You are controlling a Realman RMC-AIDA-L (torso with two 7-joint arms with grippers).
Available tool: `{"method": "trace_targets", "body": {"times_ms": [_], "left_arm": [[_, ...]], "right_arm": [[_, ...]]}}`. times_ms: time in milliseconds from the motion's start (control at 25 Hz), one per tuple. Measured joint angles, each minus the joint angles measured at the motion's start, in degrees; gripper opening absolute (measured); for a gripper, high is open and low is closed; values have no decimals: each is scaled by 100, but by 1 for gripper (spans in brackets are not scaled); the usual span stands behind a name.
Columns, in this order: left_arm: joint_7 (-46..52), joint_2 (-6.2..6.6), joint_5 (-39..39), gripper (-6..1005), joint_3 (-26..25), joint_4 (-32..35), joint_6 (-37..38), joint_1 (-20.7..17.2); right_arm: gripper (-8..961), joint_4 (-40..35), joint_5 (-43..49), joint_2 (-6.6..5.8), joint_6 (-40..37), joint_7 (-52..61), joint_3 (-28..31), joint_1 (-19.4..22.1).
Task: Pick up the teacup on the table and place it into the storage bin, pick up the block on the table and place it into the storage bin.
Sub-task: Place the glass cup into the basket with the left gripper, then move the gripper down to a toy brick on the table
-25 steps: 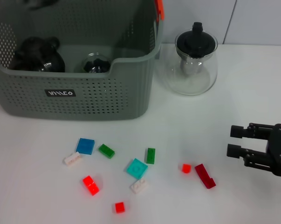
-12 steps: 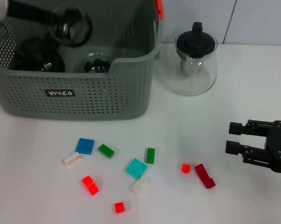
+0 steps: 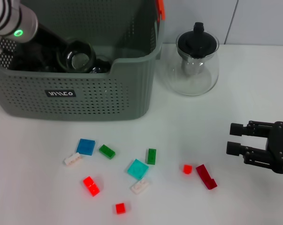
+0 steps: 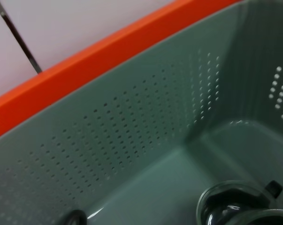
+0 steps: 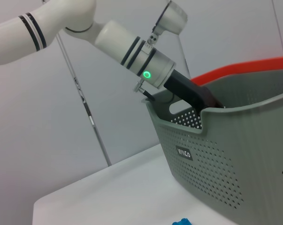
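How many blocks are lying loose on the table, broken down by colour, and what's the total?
Red: 4
Green: 2
White: 2
Blue: 1
Teal: 1
Total: 10 blocks on the table.

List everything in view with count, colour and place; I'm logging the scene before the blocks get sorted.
storage bin: one, grey-green, perforated, orange tab on rim, back left of table.
teacup: one, clear glass, inside the bin at the left arm's end.
dark glass items: at least one more on the bin floor; exact count unclear.
teapot: one, clear glass, black lid, right of the bin.
blocks: ten loose in front of the bin; four red, two green, two white, one blue, one teal.
table: one, white.
left claw: reaching into the bin, partly hidden.
right claw: black, open, above the table on the right.
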State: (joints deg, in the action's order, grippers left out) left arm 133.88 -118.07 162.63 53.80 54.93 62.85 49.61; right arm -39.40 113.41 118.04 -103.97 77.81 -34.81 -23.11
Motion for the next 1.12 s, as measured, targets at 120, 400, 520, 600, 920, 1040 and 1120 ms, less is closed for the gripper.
{"method": "trace_targets", "body": {"times_ms": [120, 400, 520, 600, 920, 1040, 1120], "left_arm": [[86, 10, 67, 45, 12, -198, -119, 74], [96, 32, 47, 151, -30, -283, -126, 123], [-65, -1, -484, 281, -453, 188, 160, -18], [-436, 3, -1331, 367, -1025, 586, 546, -212], [-2038, 860, -6388, 445, -2732, -808, 3102, -1037], [-2453, 895, -6730, 474, -2983, -906, 4080, -1251], [-2753, 842, -6342, 472, -2985, -475, 4777, -1512]], "right_arm": [[582, 2, 1, -1, -2, 7, 0, 5], [582, 3, 0, -1, -7, 12, 58, 30], [582, 3, -1, -1, -25, 14, 86, 30], [582, 3, -1, 0, -28, 15, 93, 21], [583, 3, -3, 7, -45, 16, 101, 24], [583, 3, 2, 1, -51, 16, 105, 41], [583, 3, 10, 3, -53, 16, 106, 50]]}}
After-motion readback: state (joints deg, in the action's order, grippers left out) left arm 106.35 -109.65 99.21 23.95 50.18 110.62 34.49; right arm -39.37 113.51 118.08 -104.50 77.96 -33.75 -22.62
